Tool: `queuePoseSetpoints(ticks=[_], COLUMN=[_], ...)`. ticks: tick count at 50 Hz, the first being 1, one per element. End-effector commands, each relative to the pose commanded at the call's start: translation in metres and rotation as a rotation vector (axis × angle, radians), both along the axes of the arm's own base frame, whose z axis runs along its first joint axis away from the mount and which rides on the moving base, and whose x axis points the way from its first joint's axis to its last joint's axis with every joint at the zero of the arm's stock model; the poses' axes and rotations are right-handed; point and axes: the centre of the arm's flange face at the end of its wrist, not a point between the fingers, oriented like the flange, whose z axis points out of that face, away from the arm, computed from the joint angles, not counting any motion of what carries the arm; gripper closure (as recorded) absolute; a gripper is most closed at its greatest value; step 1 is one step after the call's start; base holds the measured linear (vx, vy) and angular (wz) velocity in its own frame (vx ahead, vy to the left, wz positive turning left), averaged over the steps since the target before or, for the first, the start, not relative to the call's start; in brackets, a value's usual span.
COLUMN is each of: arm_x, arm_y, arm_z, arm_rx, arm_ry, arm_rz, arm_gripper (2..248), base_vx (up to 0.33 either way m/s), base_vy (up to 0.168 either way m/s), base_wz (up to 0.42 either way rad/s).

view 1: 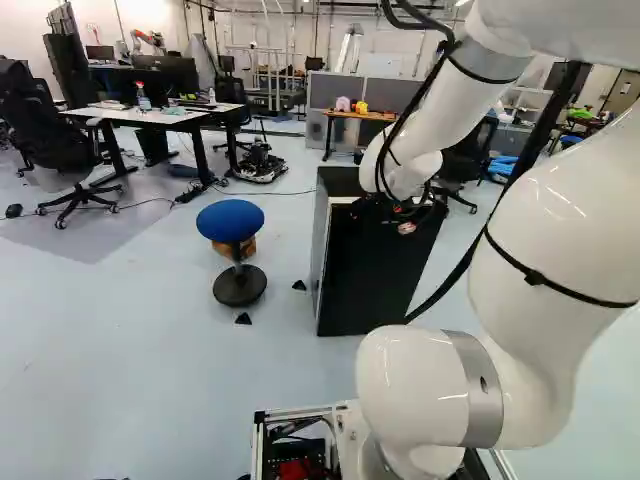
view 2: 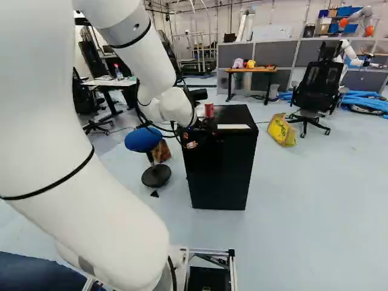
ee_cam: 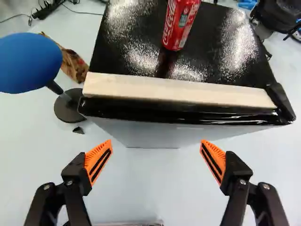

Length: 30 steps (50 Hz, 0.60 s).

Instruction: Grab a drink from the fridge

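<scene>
The white, thick-jointed arm (view 2: 100,200) rises from the foot of the base views and reaches forward to the black two-fingered gripper (view 2: 194,137) near the top of a glossy black box-shaped fridge (view 2: 219,176). In the wrist view the gripper (ee_cam: 156,150) stands wide open, its orange ribbed pads (ee_cam: 99,160) well apart and nothing held between them; the fridge's near top edge lies ahead of it.

A cream-coloured flat strip (ee_cam: 178,89) runs along that edge. Beyond the strip, on the shiny top and apart from the fingers, stands the drink, a bright red cylindrical can (ee_cam: 178,23) with white lettering running up its side and a small pale greenish panel among finer print. Its wall tapers in at the foot, and the black surface beside it carries a dim red reflection. The wrist view cuts off its upper end; the right base view shows it upright.

Beside the fridge is a stool with a round blue seat (view 1: 230,220) and black disc base, with a brown patterned thing (ee_cam: 72,63), perhaps a bag, partly behind it. Farther off are a crumpled yellow bag (view 2: 281,130), a black office chair (view 2: 318,85) and a wooden-topped table (view 2: 251,70).
</scene>
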Motion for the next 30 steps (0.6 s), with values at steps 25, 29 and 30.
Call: queuePoseSetpoints(ticks=[25,29,30], arm_x=[0.01,0.012,0.013], arm_y=[0.001,0.001,0.001], arm_z=[0.01,0.011,0.012], arm_rx=[0.003,0.006,0.007], arm_ry=[-0.152,-0.171,-0.176], arm_rz=[0.016,0.014,0.013], arm_gripper=[3,3,3], base_vx=[0.0,0.0,0.0], base_vy=[0.0,0.0,0.0], base_wz=[0.0,0.0,0.0])
